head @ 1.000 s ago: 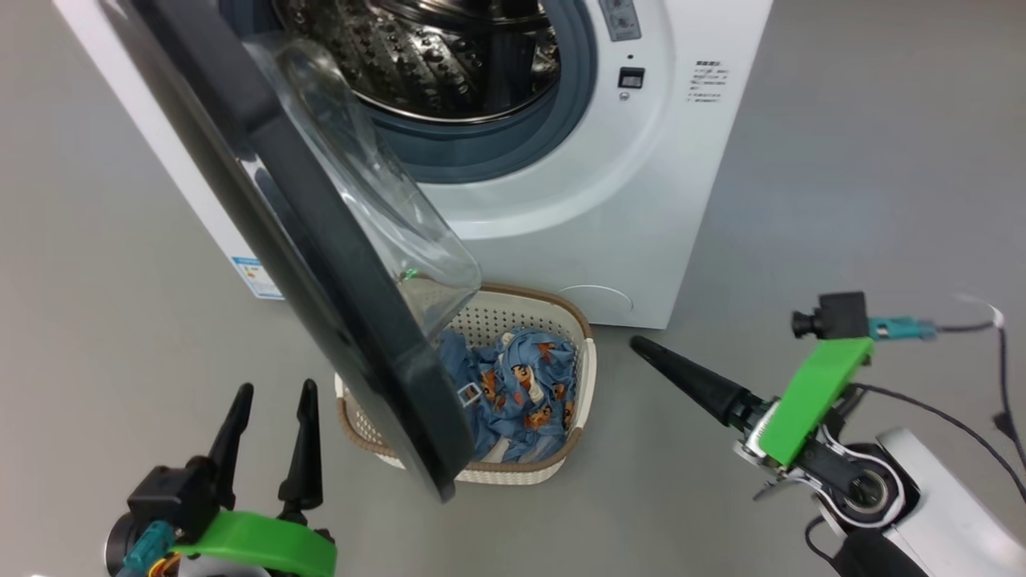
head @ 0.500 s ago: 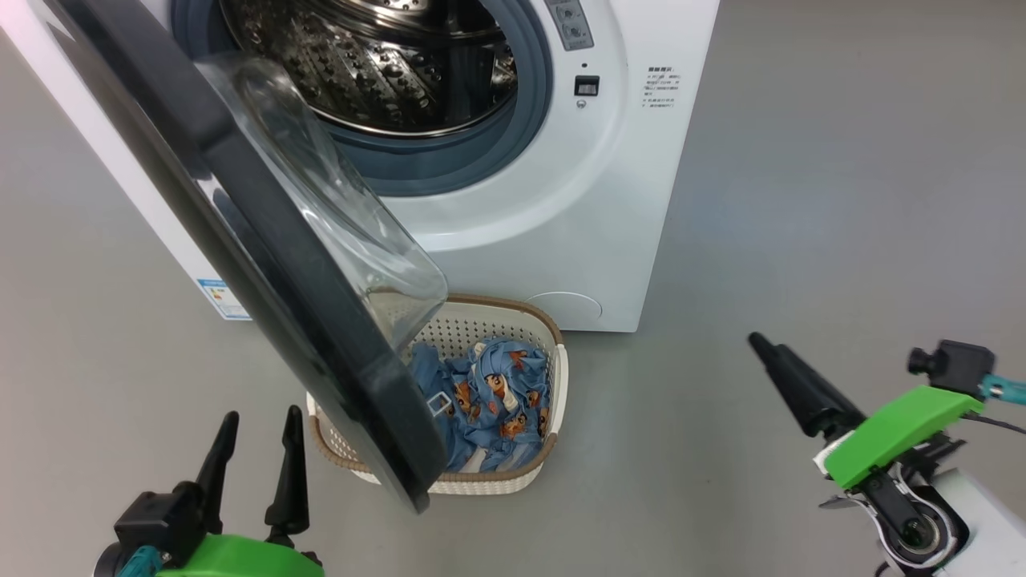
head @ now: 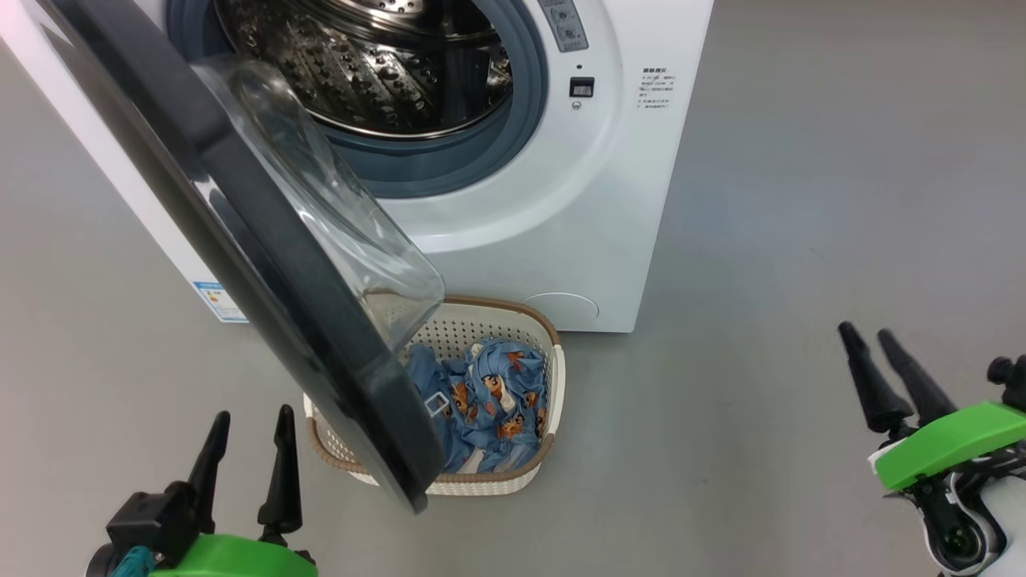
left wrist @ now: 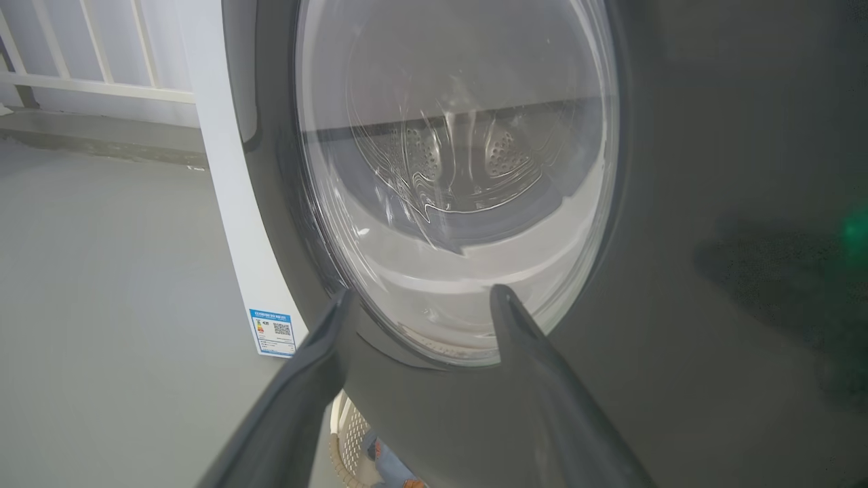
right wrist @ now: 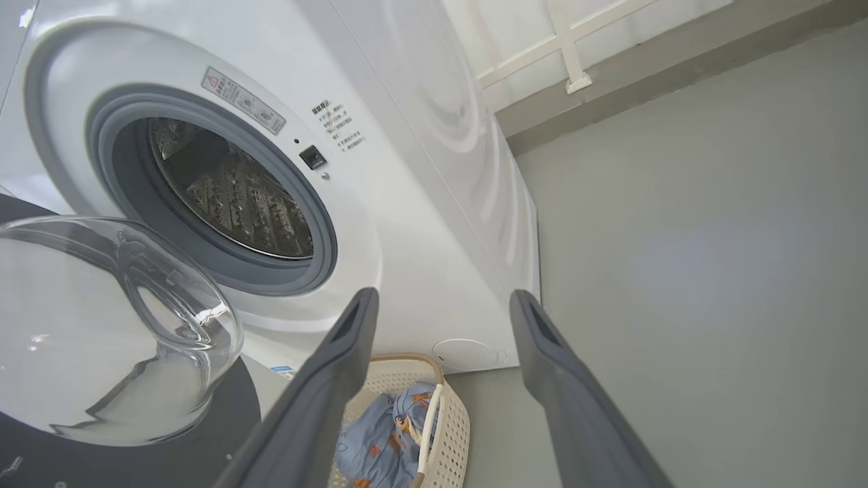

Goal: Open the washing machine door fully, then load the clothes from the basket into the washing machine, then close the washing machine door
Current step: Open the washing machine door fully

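At the far left of the head view we find the left gripper (head: 252,414) low over the grey floor (head: 761,240), its two dark fingers (head: 276,473) spread apart with nothing between them, pointing up toward the washing machine door (head: 321,353). Through the left wrist camera those fingers face the door's outer side, and their tips frame the lower part of the round window without touching it. Beyond the gripper's fingertips, low on the side of the white washing machine (head: 561,200), sits the blue energy label (head: 210,298). The door itself stands swung out from its left-hand hinge, away from the opening, with its black rim edge-on to us and its clear glass bowl (head: 321,208) bulging to the right. Behind it the steel drum (head: 377,64) lies exposed inside the grey gasket (head: 449,172), and we see no fabric in it. Below the door, the basket (head: 481,328) rests on the floor close to the machine's front, its left part hidden from the head camera by the door's lower end. The clothes (head: 489,393), blue with small orange faces, lie bunched inside the basket. The round filter cover (head: 565,307) is just beyond the basket's far right corner. Further right comes a broad stretch of floor, and then the right gripper (head: 864,332) hangs well apart from basket and machine, fingers parted and gripping nothing. From its wrist camera we see the basket and clothes low between the two fingers.
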`<state>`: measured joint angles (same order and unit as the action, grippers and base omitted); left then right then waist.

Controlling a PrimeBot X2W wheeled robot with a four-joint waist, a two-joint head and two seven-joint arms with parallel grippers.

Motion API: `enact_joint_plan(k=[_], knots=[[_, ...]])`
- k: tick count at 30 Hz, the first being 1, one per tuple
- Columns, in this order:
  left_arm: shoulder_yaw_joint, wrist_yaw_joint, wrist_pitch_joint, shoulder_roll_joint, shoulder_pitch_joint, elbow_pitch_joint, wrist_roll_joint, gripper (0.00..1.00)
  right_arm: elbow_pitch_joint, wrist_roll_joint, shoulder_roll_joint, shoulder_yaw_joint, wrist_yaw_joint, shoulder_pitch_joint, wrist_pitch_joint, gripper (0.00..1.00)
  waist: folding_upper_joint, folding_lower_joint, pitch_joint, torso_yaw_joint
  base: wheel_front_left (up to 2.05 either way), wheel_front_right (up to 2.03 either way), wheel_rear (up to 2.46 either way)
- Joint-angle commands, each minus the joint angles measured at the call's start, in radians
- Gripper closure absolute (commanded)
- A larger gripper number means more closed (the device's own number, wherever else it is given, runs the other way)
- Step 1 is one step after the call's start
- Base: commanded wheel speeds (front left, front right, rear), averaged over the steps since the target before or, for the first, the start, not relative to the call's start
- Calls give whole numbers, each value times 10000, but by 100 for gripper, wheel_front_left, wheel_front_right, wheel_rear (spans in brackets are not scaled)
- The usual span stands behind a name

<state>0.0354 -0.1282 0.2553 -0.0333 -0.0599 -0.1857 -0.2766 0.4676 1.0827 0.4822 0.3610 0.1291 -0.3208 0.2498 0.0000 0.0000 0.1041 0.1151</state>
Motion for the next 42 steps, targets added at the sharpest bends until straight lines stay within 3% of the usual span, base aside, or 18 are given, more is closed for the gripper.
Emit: enact_joint_plan(k=[1,10,22,33,42], knots=[[-352,-22,65,-169,-147,232,78,0,-172,-369,35,-75,16,298,116,0,0,0,3,10,0,0,0],[-365,-23,65,-169,-287,276,140,0,-1255,-3419,-1094,-2332,16,1267,118,0,0,0,109,93,0,0,0],[-372,-24,65,-169,-358,322,210,0,-2542,-5621,-1806,-3295,16,2105,119,0,0,0,216,121,0,0,0],[-381,-24,65,-169,-362,263,187,0,-2291,-7256,-2338,-3716,16,2805,120,0,0,0,162,166,0,0,0],[-437,-25,65,-169,-357,191,124,0,-2137,-7631,-2551,-3731,16,2986,120,0,0,0,106,176,0,0,0]])
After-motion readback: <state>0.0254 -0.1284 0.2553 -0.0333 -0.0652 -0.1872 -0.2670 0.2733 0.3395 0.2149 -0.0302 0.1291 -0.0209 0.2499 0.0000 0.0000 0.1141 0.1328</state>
